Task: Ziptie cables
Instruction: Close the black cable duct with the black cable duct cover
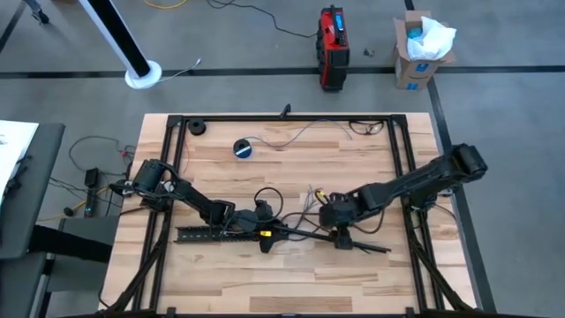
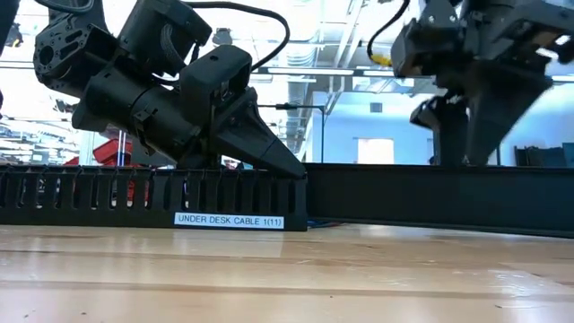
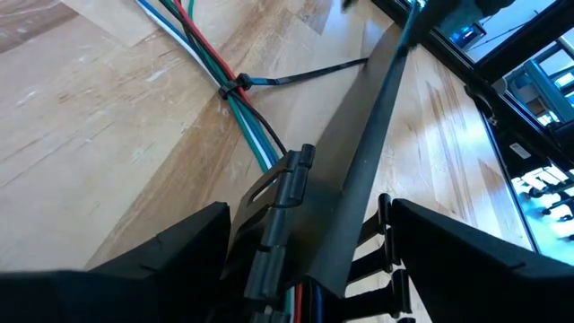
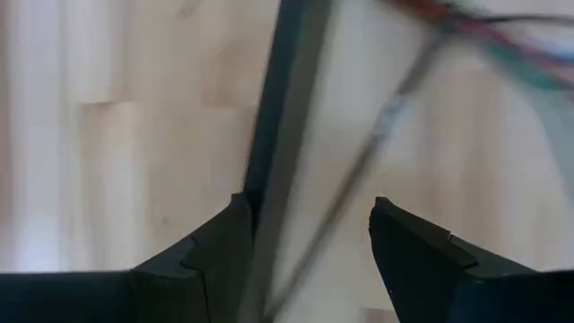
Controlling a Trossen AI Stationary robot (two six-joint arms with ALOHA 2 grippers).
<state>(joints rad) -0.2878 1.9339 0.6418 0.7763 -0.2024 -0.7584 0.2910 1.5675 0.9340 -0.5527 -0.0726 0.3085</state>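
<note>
The slotted strip (image 1: 225, 233) and cables (image 1: 309, 199) crowd mid-table; bare wood (image 1: 265, 283) lies open nearer the front edge.

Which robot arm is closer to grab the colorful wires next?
Probably the left. Its tool hangs open right over the slotted black strip where the cables run in, already cinched by a zip tie. The right tool is open too, over a flat black strip, with the wires off to one side.

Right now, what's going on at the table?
Both arms work mid-table over a long black slotted cable tray. The left gripper straddles the tray's end, jaws open, where the cables, already bound by a zip tie, run in. The right gripper, jaws open, hovers over a flat dark strip.
</note>
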